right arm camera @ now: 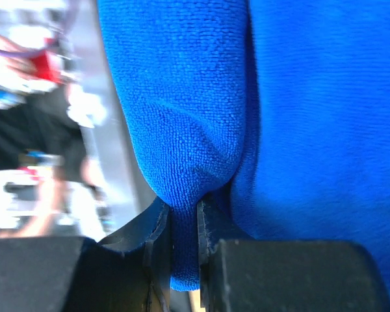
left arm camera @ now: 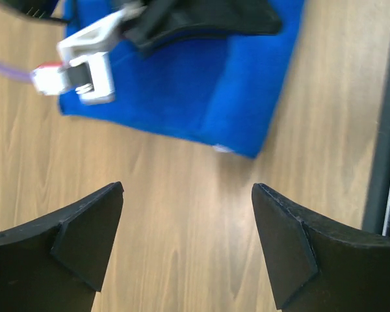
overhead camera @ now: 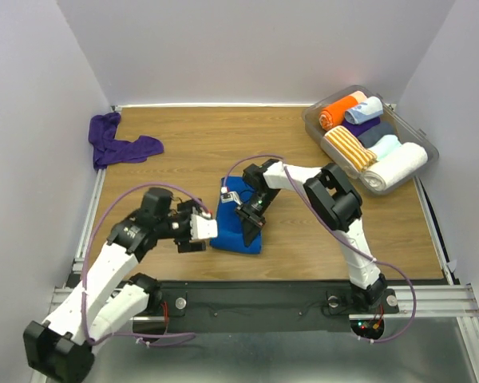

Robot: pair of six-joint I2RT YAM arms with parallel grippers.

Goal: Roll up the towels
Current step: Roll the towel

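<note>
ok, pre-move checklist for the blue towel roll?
1. Right gripper holding the royal blue cloth towel: ok, shut on a fold.
2. Left gripper free: ok, open over the wooden table, off the towel.
3. Blue towel rolled: not ok, it lies flat and folded.
4. Layers pinched: cannot tell.
5. Dark purple cloth towel clear of both arms: ok, crumpled in the far left corner.

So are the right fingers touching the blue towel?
Touching. The right wrist view shows the right fingers pinching a fold of the blue towel.
</note>
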